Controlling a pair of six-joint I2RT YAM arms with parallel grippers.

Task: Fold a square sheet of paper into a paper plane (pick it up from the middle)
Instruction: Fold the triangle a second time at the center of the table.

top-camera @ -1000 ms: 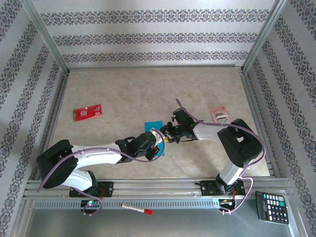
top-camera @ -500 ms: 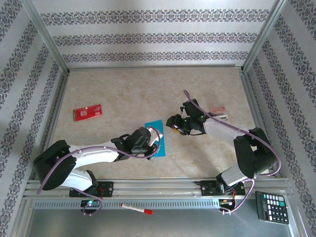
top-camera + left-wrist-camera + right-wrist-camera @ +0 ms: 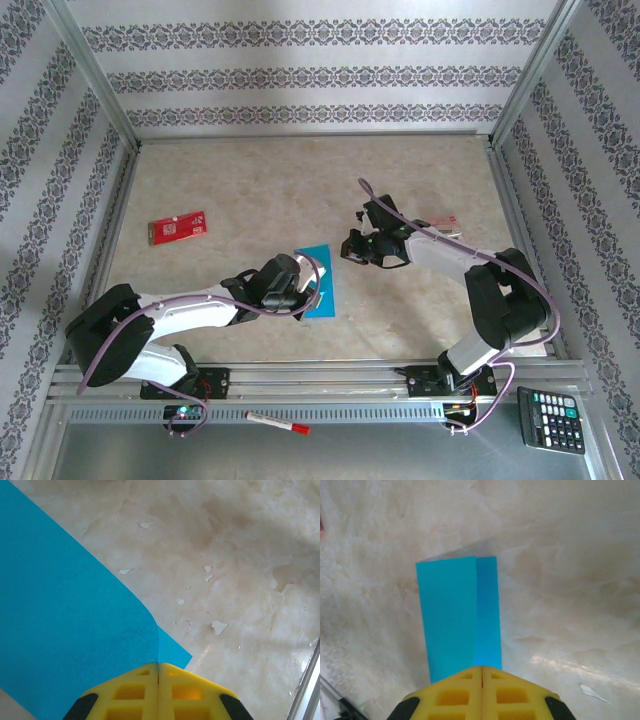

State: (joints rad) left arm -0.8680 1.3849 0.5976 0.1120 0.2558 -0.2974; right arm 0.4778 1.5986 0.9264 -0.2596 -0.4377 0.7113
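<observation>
Sheet [image 3: 326, 300], calculator [image 3: 550, 418], marker [image 3: 277, 422] — one each

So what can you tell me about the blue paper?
The blue paper is thin, matte teal, folded over into a long strip, one layer narrower than the other. It lies on the table, one flap curling up. The shut left claw seems to pinch its edge; the shut right claw is close by its far corner.

The paper [image 3: 323, 272] lies on the table [image 3: 250, 170], left gripper [image 3: 158, 672] at its near side, right gripper [image 3: 482, 674] to its right, card [image 3: 177, 228] far left
</observation>
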